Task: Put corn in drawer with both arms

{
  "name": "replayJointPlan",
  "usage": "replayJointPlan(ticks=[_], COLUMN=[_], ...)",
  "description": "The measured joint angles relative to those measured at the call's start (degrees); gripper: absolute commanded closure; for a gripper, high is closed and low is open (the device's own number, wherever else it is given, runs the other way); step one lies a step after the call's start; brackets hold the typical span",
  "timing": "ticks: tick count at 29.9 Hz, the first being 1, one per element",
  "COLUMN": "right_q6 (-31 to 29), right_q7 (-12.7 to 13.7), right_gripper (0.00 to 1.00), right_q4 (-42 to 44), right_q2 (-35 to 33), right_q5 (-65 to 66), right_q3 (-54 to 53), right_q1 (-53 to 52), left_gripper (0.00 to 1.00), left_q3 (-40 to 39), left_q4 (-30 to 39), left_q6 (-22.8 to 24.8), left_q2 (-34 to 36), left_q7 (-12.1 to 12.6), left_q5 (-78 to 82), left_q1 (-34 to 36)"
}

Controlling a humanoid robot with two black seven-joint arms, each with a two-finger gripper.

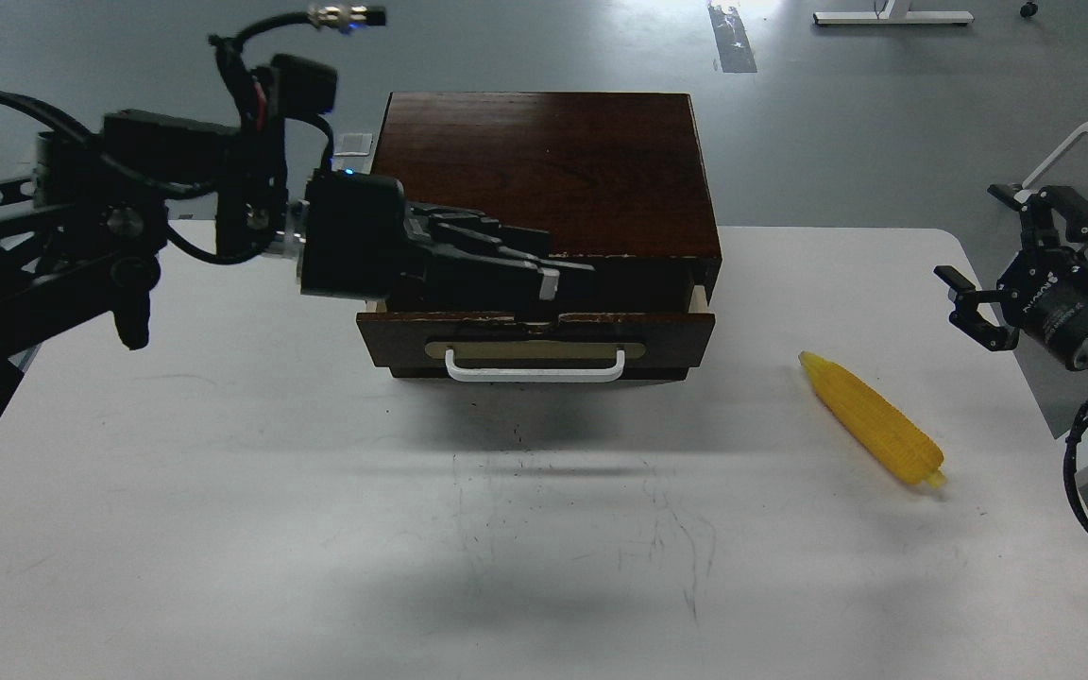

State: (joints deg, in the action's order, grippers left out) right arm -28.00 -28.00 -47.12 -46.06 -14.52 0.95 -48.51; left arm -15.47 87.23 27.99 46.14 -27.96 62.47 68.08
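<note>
Corn [873,418] lies loose on tabletop [223,491] beside spread right pincer [997,274], ready for pickup. Left pincer [544,274] reaches over part-open drawer [535,342]; finger gap unclear.

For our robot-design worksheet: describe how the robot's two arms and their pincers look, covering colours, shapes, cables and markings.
Both arms are black and boxy. The left pincer has blocky black fingers with a pale tip, a silver wrist ring, looping black cables and a metal connector. The right pincer has angular black fingers, white lettering, a silver ring and a black cable.
</note>
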Motion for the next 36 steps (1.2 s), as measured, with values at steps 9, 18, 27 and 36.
replayJointPlan(ticks=[9, 18, 27, 36], right_q6=[0.0, 0.0, 0.0, 0.7], right_q7=[0.0, 0.0, 0.0, 0.0], right_gripper=[0.0, 0.0, 0.0, 0.0], right_q4=[0.0, -0.5, -0.9, -1.6], right_q2=[-0.1, -0.2, -2.1, -5.4], right_q5=[0.8, 9.7, 27.4, 57.8], right_q3=[-0.1, 0.0, 0.0, 0.2], right_q1=[-0.1, -0.4, -2.9, -8.2], left_gripper=[0.01, 0.01, 0.01, 0.01], left_q3=[-0.4, -2.8, -3.3, -4.5], left_q4=[-4.8, -19.6, -27.2, -30.2], left_q6=[-1.8, -3.2, -3.2, -3.3], left_q2=[8.0, 5.1, 0.3, -2.4], left_q7=[0.0, 0.0, 0.0, 0.0], left_q5=[-36.7, -56.3, -60.3, -60.8], left_q1=[-13.0, -22.0, -28.0, -28.5])
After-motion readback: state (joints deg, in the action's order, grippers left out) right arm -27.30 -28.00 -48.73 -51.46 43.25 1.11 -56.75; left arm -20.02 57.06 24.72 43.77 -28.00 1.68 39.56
